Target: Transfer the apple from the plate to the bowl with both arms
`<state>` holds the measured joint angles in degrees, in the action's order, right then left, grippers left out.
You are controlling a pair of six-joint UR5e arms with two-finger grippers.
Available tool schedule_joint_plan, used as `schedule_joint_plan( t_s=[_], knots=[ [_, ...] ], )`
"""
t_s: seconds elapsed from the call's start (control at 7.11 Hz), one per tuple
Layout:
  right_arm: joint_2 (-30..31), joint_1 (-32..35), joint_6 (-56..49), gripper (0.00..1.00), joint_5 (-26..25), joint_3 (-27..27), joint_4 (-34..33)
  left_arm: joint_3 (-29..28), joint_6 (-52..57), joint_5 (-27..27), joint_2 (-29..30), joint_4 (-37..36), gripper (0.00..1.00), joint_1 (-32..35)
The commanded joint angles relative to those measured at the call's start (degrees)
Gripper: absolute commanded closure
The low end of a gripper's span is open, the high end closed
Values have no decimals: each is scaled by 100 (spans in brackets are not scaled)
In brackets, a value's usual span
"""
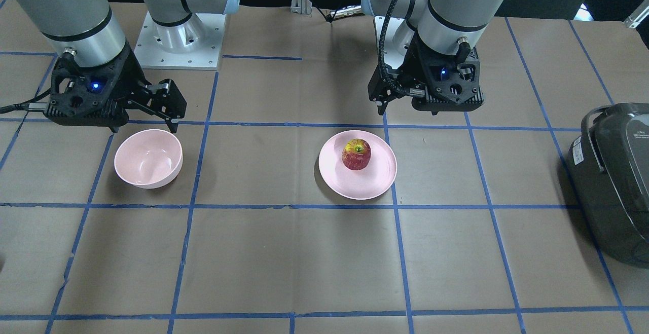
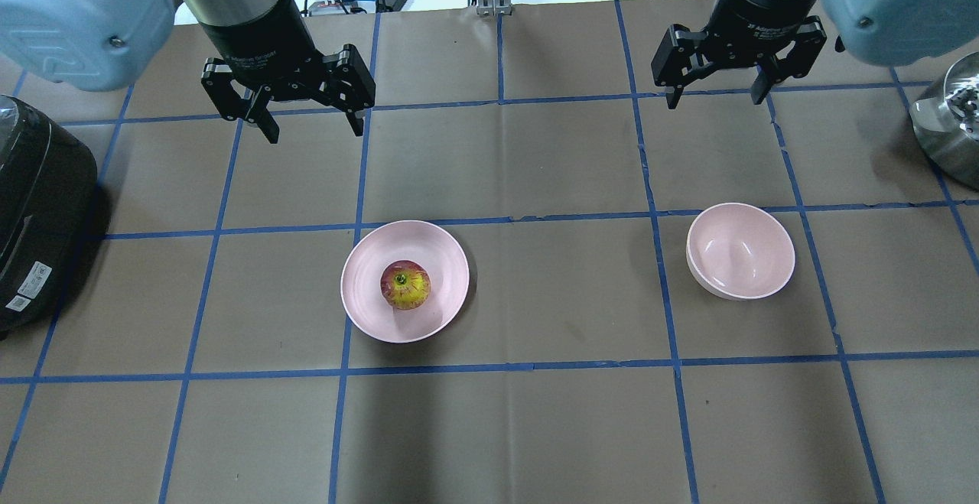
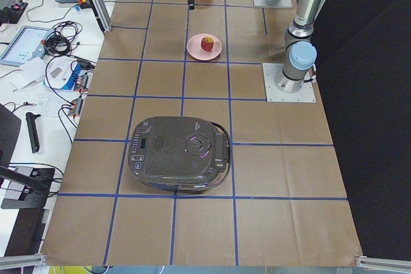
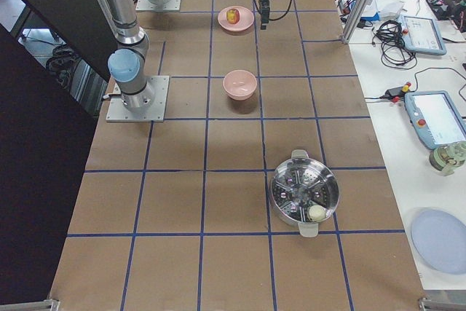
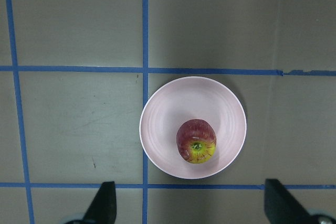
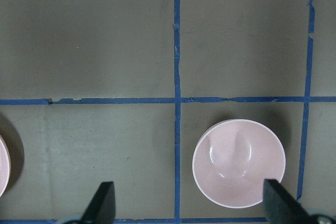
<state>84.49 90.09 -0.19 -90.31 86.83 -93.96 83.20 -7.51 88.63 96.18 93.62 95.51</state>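
Lighting: even, bright overhead; all views sharp.
Soft shadows on bench [image 2: 535,427]; glare inside bowl [image 2: 740,250].

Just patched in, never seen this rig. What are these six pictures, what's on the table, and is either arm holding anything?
This is a robot with two arms at a taped brown table, each arm ending in a two-finger gripper. One picture faces the robot, one looks over its shoulders, two look along the table from its ends, and two come from wrist cameras looking down between the fingers. The apple sits on the flat pink plate; the pink bowl stands apart, empty. The left gripper hangs above the table by the plate, the right gripper by the bowl; both are open and hold nothing. A dark cooker and a steel pot sit at the table's ends.
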Motion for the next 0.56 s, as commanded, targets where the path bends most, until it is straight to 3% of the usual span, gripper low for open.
schedule_joint_plan(
  t_s=[0.0,0.14,0.42],
  knots=[
    [-12,0,-7,0,-4,9,9,108,73,-213,163,-2,0,3],
    [-29,-26,-94,0,5,35,-17,501,31,-189,251,-263,0,38],
    [-91,-620,-664,0,-582,594,-26,1885,-5,-224,156,-1550,0,99]
  ],
)
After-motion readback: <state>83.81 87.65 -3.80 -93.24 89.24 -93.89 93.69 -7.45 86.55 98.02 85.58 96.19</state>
